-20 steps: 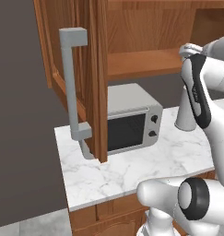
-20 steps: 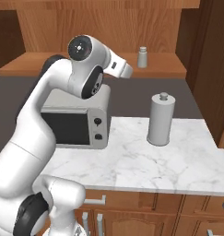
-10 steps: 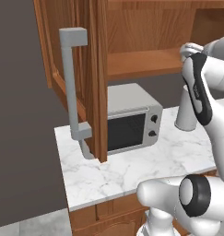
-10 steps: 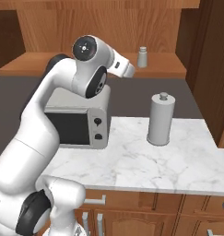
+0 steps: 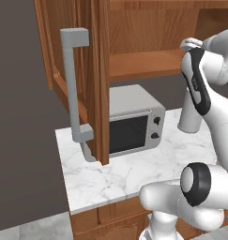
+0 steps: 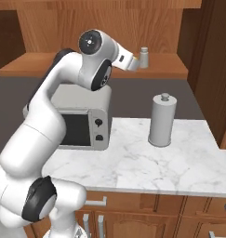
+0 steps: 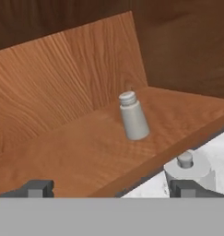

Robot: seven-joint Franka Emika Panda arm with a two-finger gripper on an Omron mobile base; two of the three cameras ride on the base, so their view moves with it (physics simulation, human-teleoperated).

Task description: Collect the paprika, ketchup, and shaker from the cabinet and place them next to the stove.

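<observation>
Door [image 5: 89, 79] of the cabinet [image 6: 100, 28] hangs open at your far left in the left base view, its grey bar handle [image 5: 73, 89] facing you and its edge just in front of the microwave [image 5: 134, 122]. The microwave sits on the marble counter [image 6: 147, 162] under the shelf [image 7: 85, 152], with the arm bent over its top. Right of it in the right base view you have the grey knob-topped cylinder [image 6: 161, 121], standing upright on the counter below the shelf's front edge, well apart from the microwave. The shaker [image 7: 133, 116] stands alone on the shelf, near the back corner where the two wooden walls meet, with bare shelf all around it. Your gripper [image 7: 111, 188] is spread wide and holds nothing; both tips sit low at the shelf's front edge, short of the shaker. In the hand view the cylinder's top shows just past that edge, beside one tip. At your far right a second brown door [image 6: 221, 69] closes off that side.
</observation>
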